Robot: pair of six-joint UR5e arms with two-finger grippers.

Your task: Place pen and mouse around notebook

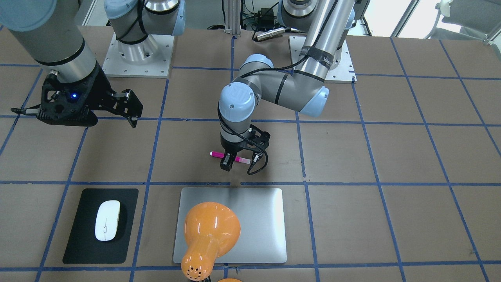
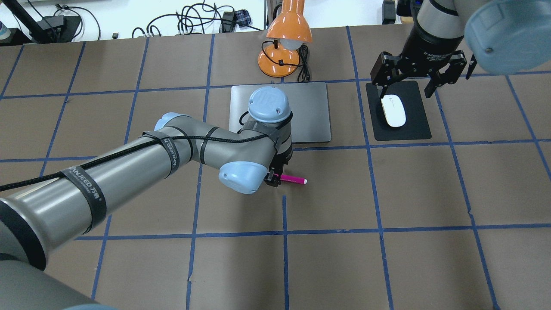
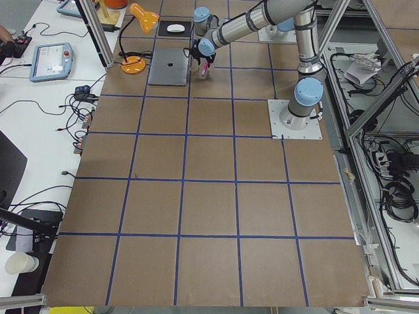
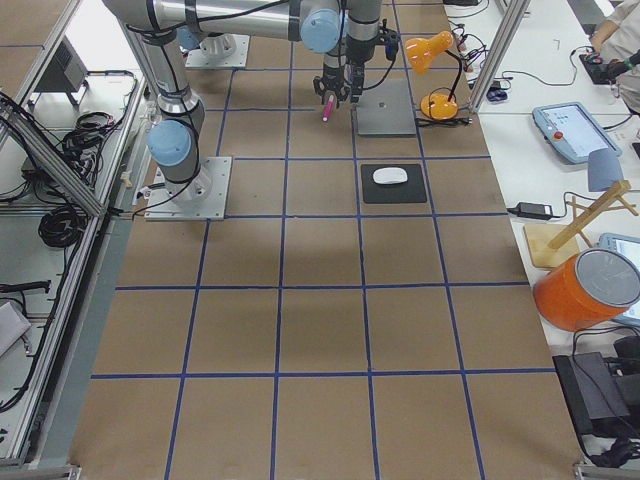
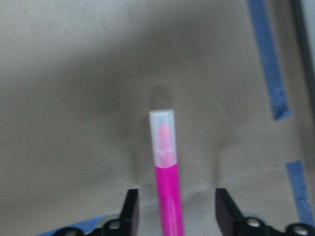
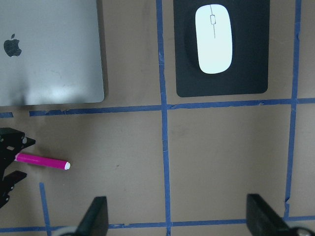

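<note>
Centrally, left gripper [image 5: 177, 210] straddles the pen [image 2: 294, 179], jaws spread, not touching it. Upper right overhead, right gripper [image 2: 405, 88] hangs wide open; mouse [image 2: 393, 110] lies on the mat [image 2: 415, 129]

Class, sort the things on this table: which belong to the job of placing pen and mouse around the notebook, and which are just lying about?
Belong to the job: pen, mouse, notebook.
Just lying about: orange lamp, black mat under the mouse.
</note>
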